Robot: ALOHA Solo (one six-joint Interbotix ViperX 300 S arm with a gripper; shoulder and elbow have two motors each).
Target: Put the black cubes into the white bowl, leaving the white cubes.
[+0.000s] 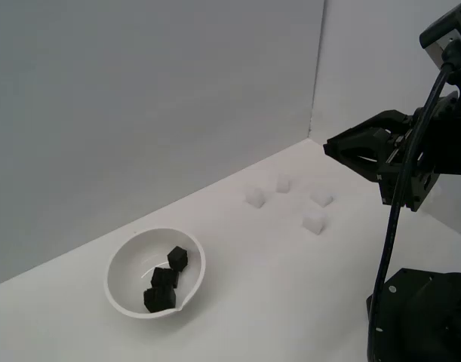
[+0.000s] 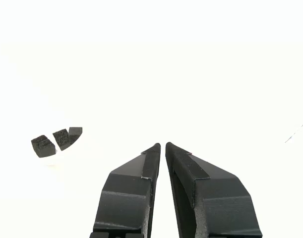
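Three black cubes [image 1: 164, 279] sit inside the white bowl [image 1: 121, 260] on a white table [image 1: 260, 302] by gray walls [image 1: 139, 98]. Four white cubes [image 1: 315, 222] stay outside. The gripper [image 2: 162, 145] is closed, holding nothing.

Three matte black cubes [image 1: 167, 279] sit in the glossy white bowl [image 1: 121, 260]. Four pale white cubes [image 1: 298, 200] nearly blend with the white table [image 1: 275, 286]. The gripper [image 2: 162, 147] is black; the back wall [image 1: 139, 105] is grey.

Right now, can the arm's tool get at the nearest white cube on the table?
Probably yes: that white cube sits alone in the open, below the raised tool, nothing between them. The jaws look closed and would need opening first.
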